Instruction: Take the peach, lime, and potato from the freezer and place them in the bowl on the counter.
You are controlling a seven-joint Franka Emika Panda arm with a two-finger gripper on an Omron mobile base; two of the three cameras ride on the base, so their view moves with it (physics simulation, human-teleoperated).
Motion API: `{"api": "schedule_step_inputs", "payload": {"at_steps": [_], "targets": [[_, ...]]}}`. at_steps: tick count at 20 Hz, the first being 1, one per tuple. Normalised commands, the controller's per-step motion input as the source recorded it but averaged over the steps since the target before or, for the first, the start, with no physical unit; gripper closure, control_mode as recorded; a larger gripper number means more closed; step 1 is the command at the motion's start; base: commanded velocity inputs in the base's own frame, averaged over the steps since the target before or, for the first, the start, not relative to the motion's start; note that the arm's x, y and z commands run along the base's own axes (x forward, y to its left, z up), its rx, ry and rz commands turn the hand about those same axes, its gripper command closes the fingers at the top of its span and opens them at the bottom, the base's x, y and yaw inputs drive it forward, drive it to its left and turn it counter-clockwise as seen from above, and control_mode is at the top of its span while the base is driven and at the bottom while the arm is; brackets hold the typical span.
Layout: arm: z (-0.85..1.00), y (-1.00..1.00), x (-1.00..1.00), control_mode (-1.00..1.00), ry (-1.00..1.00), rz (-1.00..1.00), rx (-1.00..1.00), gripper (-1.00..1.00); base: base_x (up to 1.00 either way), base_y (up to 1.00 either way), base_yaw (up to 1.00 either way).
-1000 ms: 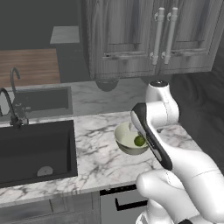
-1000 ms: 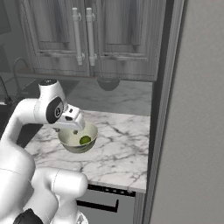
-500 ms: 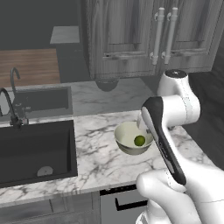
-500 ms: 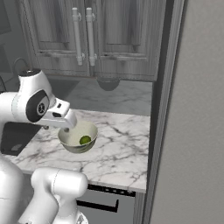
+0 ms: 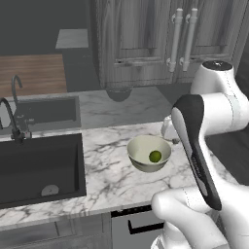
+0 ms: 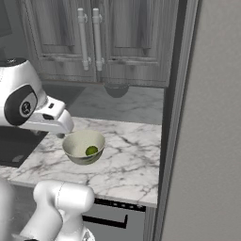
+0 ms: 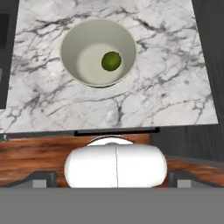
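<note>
resting in bowl point(image 5: 148, 151) on marble surface point(image 5: 107, 170) – lime point(image 5: 155, 156), off-centre on bowl floor. hand point(image 6: 60, 133) hangs just beside bowl rim, toward robot base; jaws wide apart, empty. grey freezer point(image 6: 207, 122) door panel stands at surface's right end – upper cabinets point(image 6: 101, 40) shut.

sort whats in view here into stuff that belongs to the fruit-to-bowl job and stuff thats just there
Job: lime lying in the bowl; counter; freezer; gripper, open.

Just there: sink; tap; cabinets; bowl's reflection in backsplash.
</note>
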Motion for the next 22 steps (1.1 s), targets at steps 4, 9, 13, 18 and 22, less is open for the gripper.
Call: {"api": "schedule_step_inputs", "payload": {"at_steps": [4,9,13,18,22], "targets": [[0.29,0.00,-0.57,-1.00,-0.03,0.02,0.00,-1.00,0.00,0.00,0.00],[0.28,-0.15,-0.65,-1.00,-0.05,0.02,0.02,-1.00,0.00,0.00,0.00],[0.04,-0.09,-0.32,-1.00,-0.03,0.00,0.02,-1.00,0.00,0.00,0.00],[0.04,0.00,-0.18,-1.00,-0.01,0.00,0.00,-1.00,0.00,0.00,0.00],[0.01,0.00,-0.11,-1.00,0.00,0.00,0.00,-1.00,0.00,0.00,0.00]]}}
